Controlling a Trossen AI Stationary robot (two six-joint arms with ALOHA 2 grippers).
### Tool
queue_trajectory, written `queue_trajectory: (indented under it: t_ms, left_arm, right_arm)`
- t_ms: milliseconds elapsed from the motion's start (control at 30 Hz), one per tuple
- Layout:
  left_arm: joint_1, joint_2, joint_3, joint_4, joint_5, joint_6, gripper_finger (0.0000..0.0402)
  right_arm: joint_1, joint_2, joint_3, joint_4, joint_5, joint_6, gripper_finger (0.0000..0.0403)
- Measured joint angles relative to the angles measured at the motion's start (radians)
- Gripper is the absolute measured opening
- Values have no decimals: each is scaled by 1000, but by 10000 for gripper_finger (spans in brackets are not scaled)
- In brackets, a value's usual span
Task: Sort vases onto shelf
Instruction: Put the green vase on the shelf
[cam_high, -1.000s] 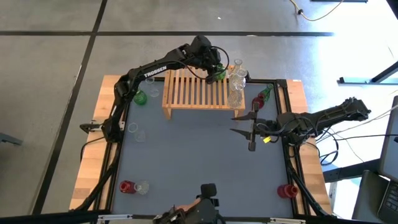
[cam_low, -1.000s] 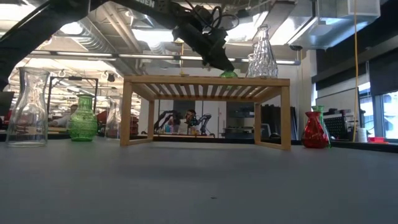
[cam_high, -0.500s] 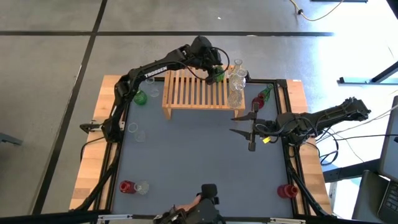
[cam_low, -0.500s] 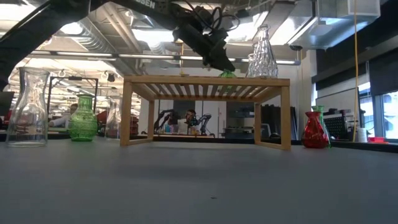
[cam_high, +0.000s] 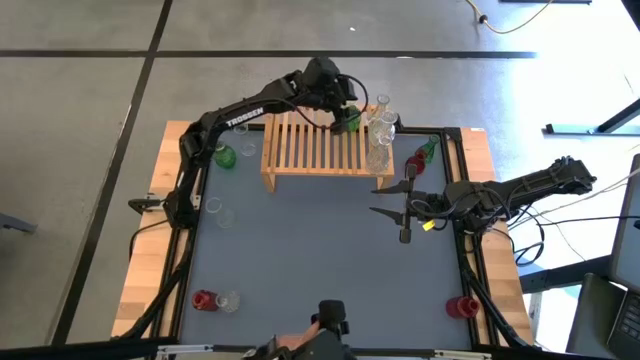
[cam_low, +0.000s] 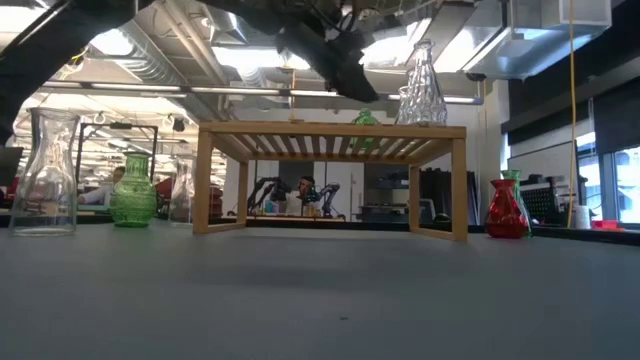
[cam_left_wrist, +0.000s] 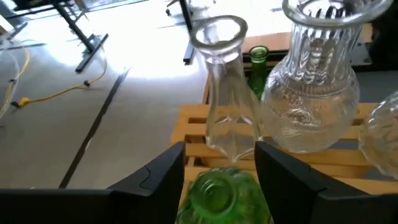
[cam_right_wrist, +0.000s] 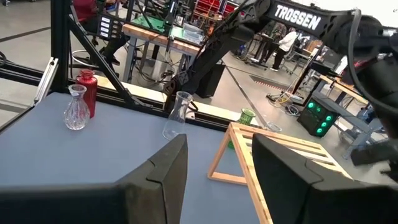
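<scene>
The shelf (cam_high: 314, 142) stands at the far middle of the bench (cam_high: 310, 250); on its right end a small round vase (cam_high: 350, 122) sits at the far edge, with three glass vases (cam_high: 379, 128) clustered just to its right; the left gripper (cam_high: 343, 112) hangs over the round vase, jaws parted to either side of it; left of the shelf stand three vases (cam_high: 226, 156); right of it, two bottles (cam_high: 421, 157); the right gripper (cam_high: 390, 197) hovers over the bench before the shelf's right end; a pair of vases (cam_high: 214, 300) sits at the near left, one vase (cam_high: 461, 306) at the near right.
</scene>
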Motion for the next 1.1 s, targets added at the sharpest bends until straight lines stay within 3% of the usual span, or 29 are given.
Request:
queue_trajectory:
  t_ms: [467, 733, 1100]
  left_arm:
    - [6, -31, -1, -357, -25, -6, 187]
    - [2, 1, -1, -345, -97, -7, 187]
    - [1, 20, -1, -263, -101, -5, 187]
  right_arm:
    - [0, 0, 0, -25, 1, 0, 170]
    - [0, 0, 0, -13, 2, 0, 170]
    - [0, 0, 0, -7, 2, -6, 170]
